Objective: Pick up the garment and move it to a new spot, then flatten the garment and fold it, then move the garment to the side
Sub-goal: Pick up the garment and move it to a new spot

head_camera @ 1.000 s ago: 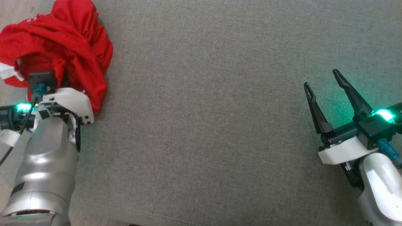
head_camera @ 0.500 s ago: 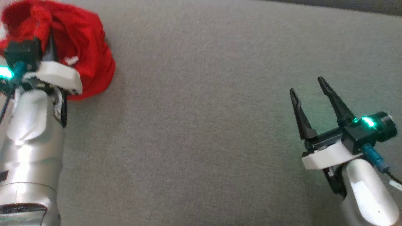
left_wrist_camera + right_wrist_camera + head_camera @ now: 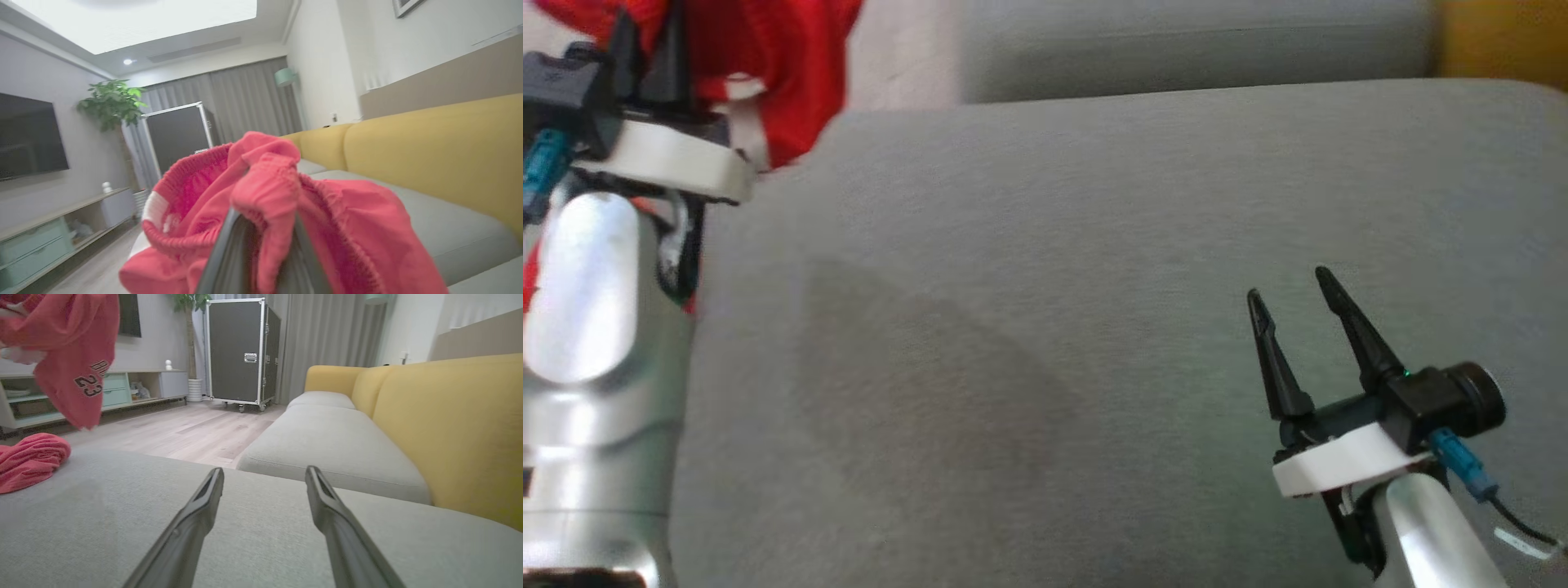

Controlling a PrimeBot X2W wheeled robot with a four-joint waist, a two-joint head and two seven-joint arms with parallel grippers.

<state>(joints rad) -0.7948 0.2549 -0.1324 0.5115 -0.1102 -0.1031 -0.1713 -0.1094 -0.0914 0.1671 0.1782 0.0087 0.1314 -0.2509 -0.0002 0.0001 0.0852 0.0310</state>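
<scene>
Head view is mostly grey seat cushion (image 3: 1045, 327), and at 11 o'clock the red garment (image 3: 792, 73) hangs bunched up, clear of the cushion's corner. In the right wrist view it dangles at 10 o'clock with the number 23 printed on it. A red heap (image 3: 28, 461) lies on the cushion at 9 o'clock, and I cannot tell whether that is a trailing part of the garment or a separate cloth.

I judge the garment light, soft and quite limp. It looks like thin sports fabric that will droop, twist and fold onto itself as soon as it is set down, but it is neither fragile nor slippery. The gathered waistband (image 3: 196, 163) is the thickest part and the best place to grip. For flattening, a second hold further along that band would let the cloth be pulled taut.

The left gripper (image 3: 649, 41), at 11 o'clock in the head view, has its fingers drawn together and clamped on the garment. The left wrist view shows the elastic edge draped over both of them.

The right gripper (image 3: 1286, 284), at 4 o'clock, is spread wide and sits well above the cushion, holding nothing.
</scene>
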